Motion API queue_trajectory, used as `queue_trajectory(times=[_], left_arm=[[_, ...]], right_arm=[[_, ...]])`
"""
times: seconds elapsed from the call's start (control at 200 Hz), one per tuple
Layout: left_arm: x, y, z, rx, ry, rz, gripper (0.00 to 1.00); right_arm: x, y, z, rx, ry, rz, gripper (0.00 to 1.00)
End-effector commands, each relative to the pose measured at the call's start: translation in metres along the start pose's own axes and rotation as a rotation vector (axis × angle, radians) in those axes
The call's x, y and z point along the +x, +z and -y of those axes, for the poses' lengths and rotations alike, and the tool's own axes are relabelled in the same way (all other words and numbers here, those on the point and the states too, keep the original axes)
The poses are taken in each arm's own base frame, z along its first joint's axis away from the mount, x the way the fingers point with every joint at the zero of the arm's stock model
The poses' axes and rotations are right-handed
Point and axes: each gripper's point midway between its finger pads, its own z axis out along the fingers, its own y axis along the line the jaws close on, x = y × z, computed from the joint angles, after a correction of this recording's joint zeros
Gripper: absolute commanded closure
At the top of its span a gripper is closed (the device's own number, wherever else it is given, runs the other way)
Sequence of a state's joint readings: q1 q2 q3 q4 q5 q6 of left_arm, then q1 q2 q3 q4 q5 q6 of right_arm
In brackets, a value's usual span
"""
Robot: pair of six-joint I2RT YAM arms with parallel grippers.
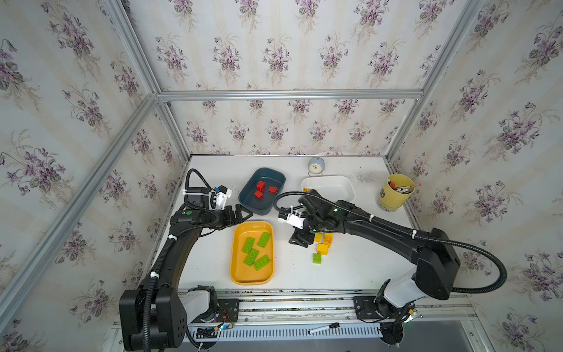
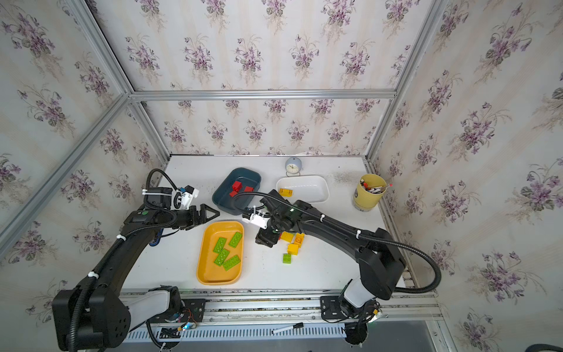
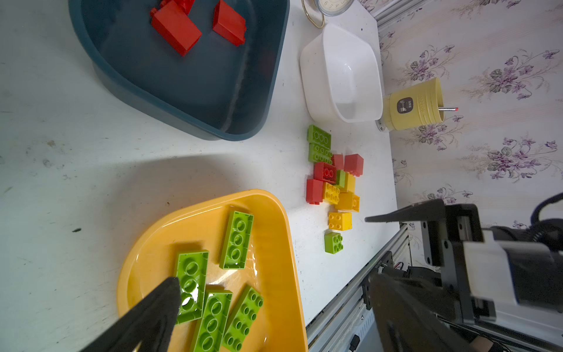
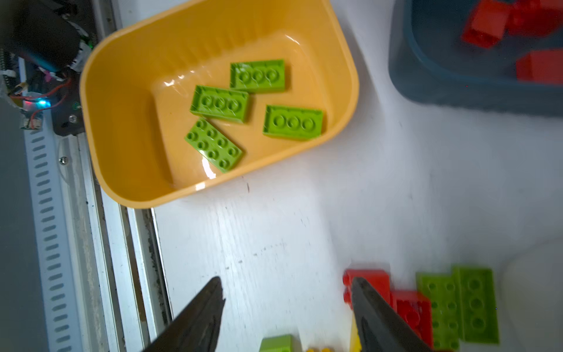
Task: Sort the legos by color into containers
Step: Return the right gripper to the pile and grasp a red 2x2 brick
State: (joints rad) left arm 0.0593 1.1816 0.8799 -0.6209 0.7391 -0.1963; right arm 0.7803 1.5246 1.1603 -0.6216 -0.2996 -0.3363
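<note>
My left wrist view shows the loose legos [image 3: 330, 192], studded red, green and yellow; in both top views, lower centre on the counter [image 1: 350, 268], my right arm [image 1: 380, 227] hides most. My right hand [image 4: 288, 288] is parted, empty; my left hand [image 3: 271, 250] wide.

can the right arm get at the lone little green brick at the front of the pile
Probably yes. The right gripper hangs right by the pile, jaws apart and empty, and the small green brick sits studs up at the pile's front end with bare table around most of it.
</note>
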Motion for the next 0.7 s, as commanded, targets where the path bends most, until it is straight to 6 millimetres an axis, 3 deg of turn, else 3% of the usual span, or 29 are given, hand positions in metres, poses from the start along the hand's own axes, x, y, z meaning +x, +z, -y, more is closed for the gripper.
queue_trajectory(times=[0.0,0.15,0.47,0.695], left_arm=[[-0.002,-0.001,0.004,0.021,0.013,0.000,0.01],[-0.003,-0.002,0.006,0.028,0.008,0.002,0.01],[-0.003,0.000,0.005,0.027,0.001,-0.003,0.01],[-0.001,0.002,0.003,0.026,0.001,-0.009,0.01]], right_arm=[[0.025,-0.007,0.011,0.016,0.097,-0.039,0.29],[0.047,-0.010,0.036,0.083,0.265,-0.081,0.29],[0.035,0.009,0.072,0.307,0.878,0.034,0.26],[0.029,0.038,0.068,0.301,1.068,0.027,0.34]])
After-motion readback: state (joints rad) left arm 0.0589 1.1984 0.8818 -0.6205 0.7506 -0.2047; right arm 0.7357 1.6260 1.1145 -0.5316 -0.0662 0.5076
